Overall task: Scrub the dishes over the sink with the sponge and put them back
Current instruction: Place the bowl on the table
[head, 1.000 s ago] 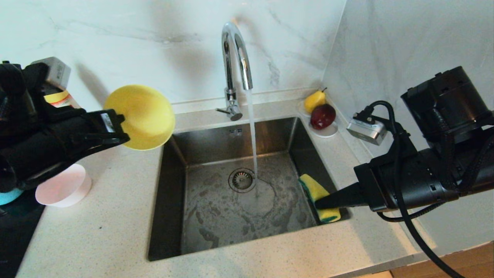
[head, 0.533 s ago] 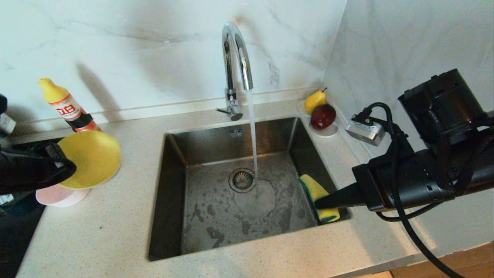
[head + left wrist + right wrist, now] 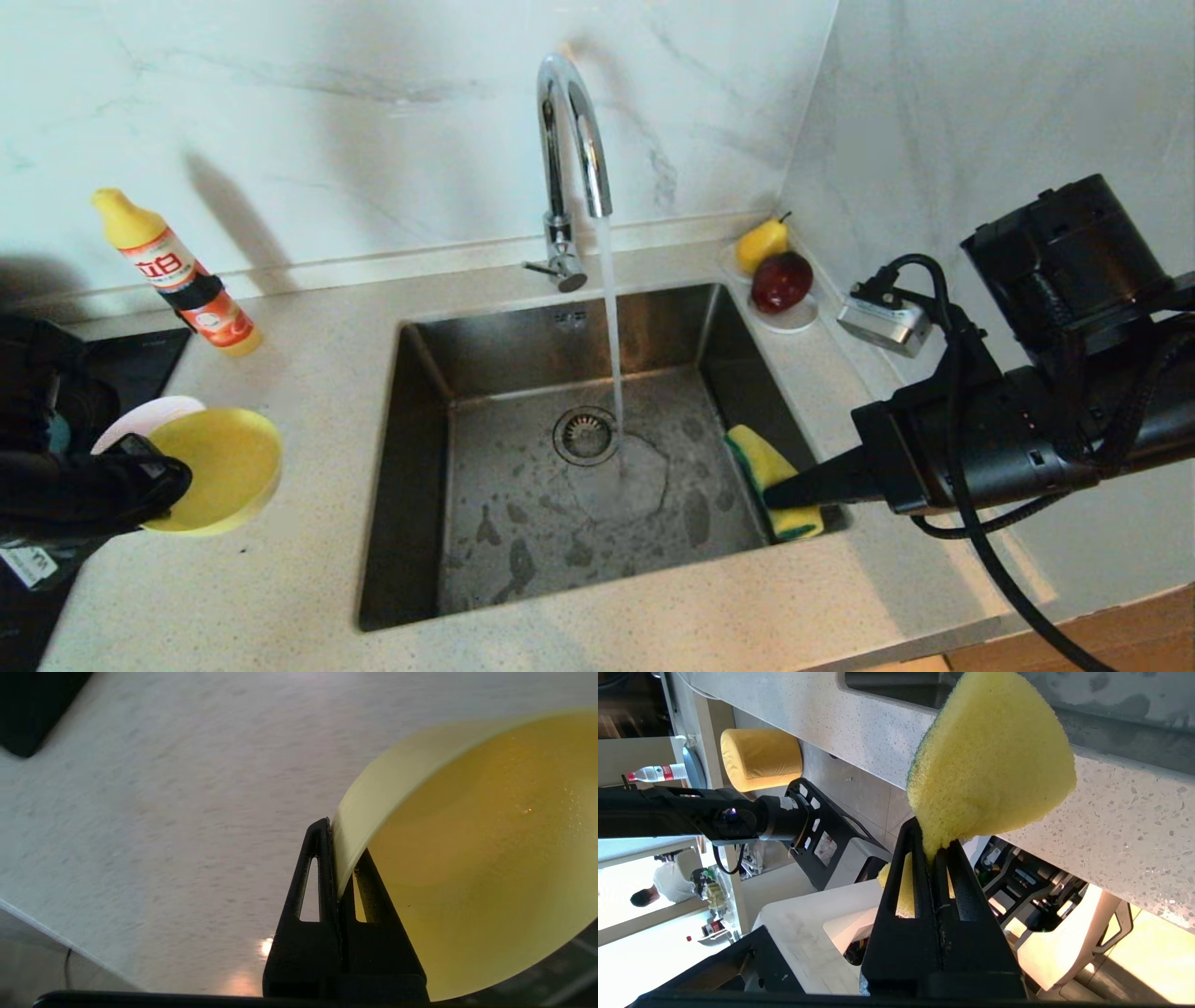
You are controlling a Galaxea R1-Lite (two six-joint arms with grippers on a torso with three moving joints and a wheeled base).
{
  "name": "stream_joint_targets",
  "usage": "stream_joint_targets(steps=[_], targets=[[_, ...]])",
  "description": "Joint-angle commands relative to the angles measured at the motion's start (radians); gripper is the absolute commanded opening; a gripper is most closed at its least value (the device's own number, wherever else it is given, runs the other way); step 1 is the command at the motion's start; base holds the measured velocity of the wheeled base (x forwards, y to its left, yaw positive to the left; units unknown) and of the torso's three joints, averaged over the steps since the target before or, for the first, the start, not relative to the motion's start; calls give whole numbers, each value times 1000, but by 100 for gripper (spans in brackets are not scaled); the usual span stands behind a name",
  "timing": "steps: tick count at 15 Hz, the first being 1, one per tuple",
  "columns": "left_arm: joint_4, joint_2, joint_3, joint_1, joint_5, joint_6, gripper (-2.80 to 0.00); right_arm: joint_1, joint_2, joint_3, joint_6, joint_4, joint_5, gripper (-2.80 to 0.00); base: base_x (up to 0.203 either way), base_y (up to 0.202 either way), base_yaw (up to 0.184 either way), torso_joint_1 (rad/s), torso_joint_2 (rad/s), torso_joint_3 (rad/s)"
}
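Observation:
My left gripper [image 3: 166, 473] is shut on the rim of the yellow bowl [image 3: 219, 467], holding it low over the counter left of the sink [image 3: 523, 523]. The wrist view shows the rim pinched between the fingers [image 3: 322, 858] and the bowl [image 3: 467, 858] with its mouth showing. The pink bowl [image 3: 145, 413] peeks out just behind it. A sliver of light blue [image 3: 58, 435] shows behind my left arm. My right gripper [image 3: 777, 495] is shut on the yellow-and-green sponge [image 3: 761, 459] at the sink's right front edge; the sponge [image 3: 990, 765] bulges past the gripper [image 3: 931, 847].
Water runs from the curved chrome tap [image 3: 571, 121] onto the sink floor beside the drain [image 3: 585, 435]. A detergent bottle [image 3: 177, 275] stands at the back left. A saucer with a pear [image 3: 761, 243] and a red apple [image 3: 782, 280] sits back right. A black hob [image 3: 140, 359] lies far left.
My left gripper has carried the yellow bowl left and down, away from the sink's back-left corner, and turned its mouth upward. The right arm and sponge have kept still.

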Motion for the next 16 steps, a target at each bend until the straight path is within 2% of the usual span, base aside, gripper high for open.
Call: stream_joint_targets(steps=[1, 3, 9, 12, 14, 15, 16], targets=[[-3, 58, 26, 30, 2, -10, -280, -2, 3, 7, 3, 1, 3, -280, 0, 0, 0, 0, 0, 0], [-4, 87, 33, 66, -4, -42, -280, -3, 3, 7, 3, 2, 3, -280, 0, 0, 0, 0, 0, 0], [-8, 138, 76, 75, -9, -45, -280, -2, 6, 8, 3, 2, 3, -280, 0, 0, 0, 0, 0, 0], [-56, 145, 95, 91, -59, -46, -280, -2, 0, 11, 3, 3, 3, -280, 0, 0, 0, 0, 0, 0], [-63, 145, 95, 107, -66, -45, -280, -2, -3, 22, 2, 1, 3, -280, 0, 0, 0, 0, 0, 0], [-63, 144, 95, 114, -66, -45, 0, -2, -3, 21, 2, 1, 3, -280, 0, 0, 0, 0, 0, 0], [-63, 136, 91, 119, -67, -45, 0, -2, -3, 21, 0, 1, 2, -280, 0, 0, 0, 0, 0, 0]])
